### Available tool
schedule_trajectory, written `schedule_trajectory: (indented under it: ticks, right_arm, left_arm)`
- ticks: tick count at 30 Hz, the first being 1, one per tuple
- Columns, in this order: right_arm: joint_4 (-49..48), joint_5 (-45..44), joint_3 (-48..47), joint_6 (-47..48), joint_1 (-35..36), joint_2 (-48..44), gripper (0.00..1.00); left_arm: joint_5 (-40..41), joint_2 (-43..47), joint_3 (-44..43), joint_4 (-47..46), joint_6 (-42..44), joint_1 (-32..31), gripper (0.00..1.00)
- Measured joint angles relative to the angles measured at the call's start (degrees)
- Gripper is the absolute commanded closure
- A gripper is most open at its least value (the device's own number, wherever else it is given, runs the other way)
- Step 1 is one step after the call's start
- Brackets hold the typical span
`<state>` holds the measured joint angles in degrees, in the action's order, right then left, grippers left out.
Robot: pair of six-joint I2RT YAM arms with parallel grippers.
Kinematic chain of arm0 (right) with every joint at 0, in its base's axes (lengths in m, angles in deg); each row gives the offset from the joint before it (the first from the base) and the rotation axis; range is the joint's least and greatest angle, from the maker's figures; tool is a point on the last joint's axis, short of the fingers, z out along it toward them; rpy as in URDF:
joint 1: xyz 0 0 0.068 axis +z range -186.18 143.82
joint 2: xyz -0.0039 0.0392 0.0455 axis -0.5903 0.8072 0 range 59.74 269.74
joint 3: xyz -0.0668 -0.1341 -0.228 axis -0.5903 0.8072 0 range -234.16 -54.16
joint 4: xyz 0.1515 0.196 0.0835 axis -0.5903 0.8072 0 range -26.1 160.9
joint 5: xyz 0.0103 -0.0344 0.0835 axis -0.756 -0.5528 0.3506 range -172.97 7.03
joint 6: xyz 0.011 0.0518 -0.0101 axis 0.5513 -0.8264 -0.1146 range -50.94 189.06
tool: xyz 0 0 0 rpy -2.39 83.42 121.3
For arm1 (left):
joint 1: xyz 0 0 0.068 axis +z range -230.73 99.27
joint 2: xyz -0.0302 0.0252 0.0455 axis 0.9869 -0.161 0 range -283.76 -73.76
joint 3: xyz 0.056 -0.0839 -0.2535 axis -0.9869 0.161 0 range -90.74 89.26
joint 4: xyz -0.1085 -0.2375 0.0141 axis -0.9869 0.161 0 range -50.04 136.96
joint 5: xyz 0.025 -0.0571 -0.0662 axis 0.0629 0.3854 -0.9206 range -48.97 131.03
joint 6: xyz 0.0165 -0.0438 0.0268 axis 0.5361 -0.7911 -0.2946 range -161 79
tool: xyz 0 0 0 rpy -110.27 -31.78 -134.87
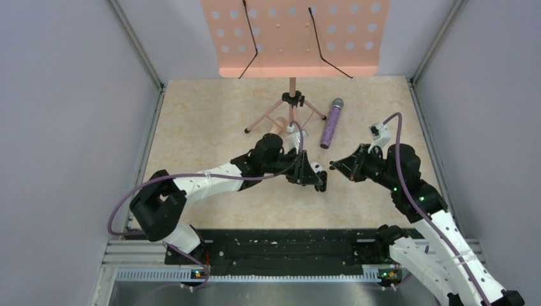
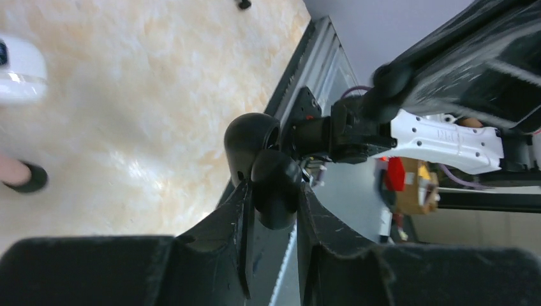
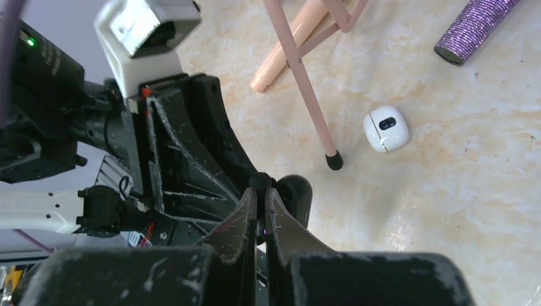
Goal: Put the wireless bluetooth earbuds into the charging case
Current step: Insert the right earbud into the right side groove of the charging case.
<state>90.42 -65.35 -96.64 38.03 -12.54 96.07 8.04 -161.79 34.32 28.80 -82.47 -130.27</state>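
Black matte plastic, scuffed with pale scratches, forms the tapered fingers (image 2: pixel 239 217) of the left gripper (image 2: pixel 274 197), which are clamped on the charging case (image 2: pixel 271 182). The case is a smooth, glossy black pebble. From the left wrist it shows as two rounded lobes, one above the other, with the lower lobe squeezed between the pads. In the top view this gripper (image 1: pixel 317 180) sits near the middle of the table.

Facing it tip to tip is the right gripper (image 3: pixel 261 191), whose scratched black fingers are pressed together with only a thin slit between them. A small dark nub sits at their tips. Whether an earbud is pinched there cannot be told. A curve of the shiny case (image 3: pixel 296 196) shows just beyond those tips. From above, the right gripper (image 1: pixel 333 167) is just beside the left one.

Further out, a white rounded pod (image 3: pixel 386 129) with a fine seam and a small dark window lies on the table. It is near the black rubber foot (image 3: pixel 333 160) of a slim pink tripod leg, but not touching it. That leg belongs to a music stand whose peach desk (image 1: pixel 293 32) is a flat sheet punched with round holes. A glittery purple microphone (image 1: pixel 332 122), cylindrical with a grey mesh head, lies beyond the right gripper. The table (image 1: pixel 210 127) has a cream, marbled, faintly glossy surface.
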Motion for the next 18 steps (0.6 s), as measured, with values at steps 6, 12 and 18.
schedule_trajectory:
  ticks: [6, 12, 18]
  right_arm:
    - [0.96, -1.05, -1.6, -0.2, 0.0, 0.48, 1.0]
    - [1.18, -1.31, -1.57, -1.25, 0.68, 1.51, 1.0]
    - [1.46, -1.79, -1.4, -2.05, 2.4, 3.26, 1.0]
  left_arm:
    - [-1.16, -0.07, 5.35, -5.62, -10.19, 0.0, 1.0]
    - [-0.66, -0.02, 5.11, -6.75, -13.94, 0.5, 1.0]
    - [-0.85, -0.46, 5.03, -9.22, -16.81, 0.94, 1.0]
